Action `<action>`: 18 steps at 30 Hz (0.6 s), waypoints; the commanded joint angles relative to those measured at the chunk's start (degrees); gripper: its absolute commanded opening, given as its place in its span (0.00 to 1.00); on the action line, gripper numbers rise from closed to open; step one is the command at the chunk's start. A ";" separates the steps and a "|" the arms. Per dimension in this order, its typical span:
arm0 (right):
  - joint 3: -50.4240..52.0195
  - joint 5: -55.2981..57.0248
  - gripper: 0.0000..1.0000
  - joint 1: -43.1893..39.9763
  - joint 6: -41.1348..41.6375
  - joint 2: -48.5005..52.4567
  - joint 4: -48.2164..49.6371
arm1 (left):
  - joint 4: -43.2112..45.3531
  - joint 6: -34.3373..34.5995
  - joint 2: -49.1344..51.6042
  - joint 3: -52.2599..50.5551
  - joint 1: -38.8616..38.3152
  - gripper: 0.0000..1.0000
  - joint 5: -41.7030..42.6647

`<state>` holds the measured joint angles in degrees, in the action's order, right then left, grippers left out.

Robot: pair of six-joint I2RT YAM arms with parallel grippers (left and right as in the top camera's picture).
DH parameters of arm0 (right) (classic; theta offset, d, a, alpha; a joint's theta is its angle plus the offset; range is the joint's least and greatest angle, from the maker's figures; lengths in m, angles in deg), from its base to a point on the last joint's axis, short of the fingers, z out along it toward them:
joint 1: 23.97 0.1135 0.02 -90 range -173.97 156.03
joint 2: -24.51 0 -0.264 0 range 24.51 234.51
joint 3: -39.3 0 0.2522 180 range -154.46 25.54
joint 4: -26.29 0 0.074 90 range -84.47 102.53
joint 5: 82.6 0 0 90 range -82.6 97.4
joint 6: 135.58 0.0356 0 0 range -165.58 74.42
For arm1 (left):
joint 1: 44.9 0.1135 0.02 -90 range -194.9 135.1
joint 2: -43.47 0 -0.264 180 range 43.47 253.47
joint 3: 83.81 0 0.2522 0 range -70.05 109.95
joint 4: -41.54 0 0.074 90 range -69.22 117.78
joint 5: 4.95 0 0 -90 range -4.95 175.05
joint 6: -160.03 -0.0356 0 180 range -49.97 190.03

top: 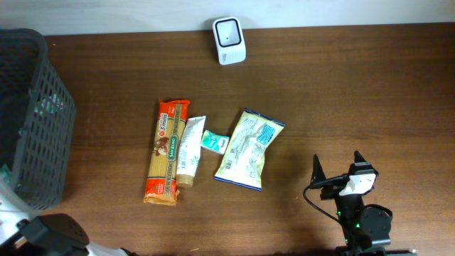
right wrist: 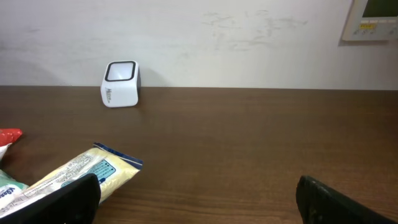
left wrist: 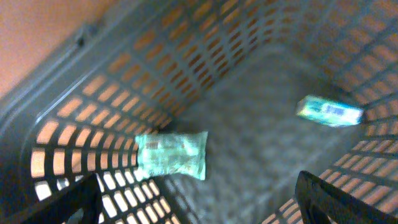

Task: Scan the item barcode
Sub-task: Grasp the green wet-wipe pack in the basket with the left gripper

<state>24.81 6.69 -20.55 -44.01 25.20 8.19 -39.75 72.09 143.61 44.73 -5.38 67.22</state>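
1. Items for scanning: pasta pack [top: 165, 151], tube [top: 189, 151], sachet [top: 214, 141] and white-blue bag [top: 249, 148] lie mid-table. Scanner [top: 229, 31] well apart, at far edge.
2. Right gripper [top: 337, 171] wide open, empty, near the bag.
3. Left gripper [left wrist: 199, 196] wide open, empty, over basket [left wrist: 261, 81].
4. Step: prob. pre-pick. Next: grasp one item, turn barcode twd scanner.

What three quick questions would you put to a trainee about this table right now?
1. True or false: the right fingers stand open with nothing between them.
2. Which thing lies closest to the basket? A the white scanner, B the orange pasta packet, C the pale snack bag.
3. How many packets lie inside the basket in the left wrist view?
Key: 1 true. 2 B, the orange pasta packet. 3 two: a green packet and a smaller packet.
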 commanded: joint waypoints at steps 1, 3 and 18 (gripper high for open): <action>0.42 0.26 0.99 0.33 0.61 -0.37 -0.17 | -2.38 6.10 2.75 -2.25 3.96 0.96 0.50; 0.42 0.24 0.99 0.33 0.61 -0.37 -0.17 | -2.60 6.10 3.98 -5.25 4.55 0.92 0.44; 0.42 0.26 0.99 0.31 0.61 -0.37 -0.17 | 12.07 7.30 5.09 -23.71 4.61 0.92 -6.25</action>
<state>24.81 6.69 -20.55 -44.01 25.20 8.19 -28.38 79.09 148.05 22.33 -0.90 63.29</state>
